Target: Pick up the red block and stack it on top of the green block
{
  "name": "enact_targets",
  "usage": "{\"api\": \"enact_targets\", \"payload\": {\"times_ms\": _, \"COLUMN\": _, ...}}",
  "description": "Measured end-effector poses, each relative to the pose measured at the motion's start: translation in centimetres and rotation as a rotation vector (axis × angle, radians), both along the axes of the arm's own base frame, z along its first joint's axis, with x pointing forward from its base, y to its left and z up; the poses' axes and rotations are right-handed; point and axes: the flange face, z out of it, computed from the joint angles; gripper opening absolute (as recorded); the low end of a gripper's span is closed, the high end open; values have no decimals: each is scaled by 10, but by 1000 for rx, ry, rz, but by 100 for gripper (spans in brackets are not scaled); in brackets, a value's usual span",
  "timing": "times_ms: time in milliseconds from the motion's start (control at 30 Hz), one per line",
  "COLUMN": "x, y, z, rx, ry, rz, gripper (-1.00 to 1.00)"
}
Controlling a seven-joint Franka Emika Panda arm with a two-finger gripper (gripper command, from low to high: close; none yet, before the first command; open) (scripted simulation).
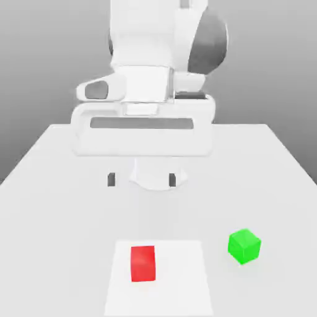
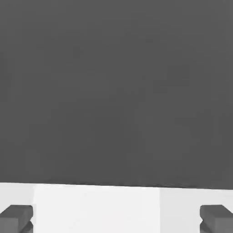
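The small, plain bright red block (image 1: pixel 143 263) lies near the table's (image 1: pixel 49 204) front edge, the gripper (image 1: pixel 142 179) spread wide, holding nothing.

The red block (image 1: pixel 143 263) is set on the table (image 1: pixel 56 204); the green block (image 1: pixel 244 246) is found at its 3 o'clock, well apart. The hand (image 1: pixel 142 179) is held at 12 o'clock.

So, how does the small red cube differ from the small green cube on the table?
The small bright red cube lies on a brighter white square patch, while the small bright green cube sits on the plain white table, to the exterior view's right of it. The red cube faces the camera squarely; the green cube is turned, showing a corner. Both are plain-faced and look similar in size.
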Motion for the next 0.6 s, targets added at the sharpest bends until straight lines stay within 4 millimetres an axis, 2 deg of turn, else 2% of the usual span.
{"api": "enact_targets", "payload": {"times_ms": 167, "x": -35, "y": -5, "z": -99, "rx": 8, "ry": 164, "rz": 13, "gripper": 0}}
{"api": "enact_targets", "payload": {"times_ms": 367, "x": -42, "y": -5, "z": -167, "rx": 9, "ry": 190, "rz": 18, "gripper": 0}}
{"api": "enact_targets", "payload": {"times_ms": 400, "x": -42, "y": -5, "z": -174, "rx": 9, "ry": 190, "rz": 18, "gripper": -100}}
{"api": "enact_targets", "payload": {"times_ms": 600, "x": -43, "y": -5, "z": -177, "rx": 9, "ry": 190, "rz": 19, "gripper": -100}}
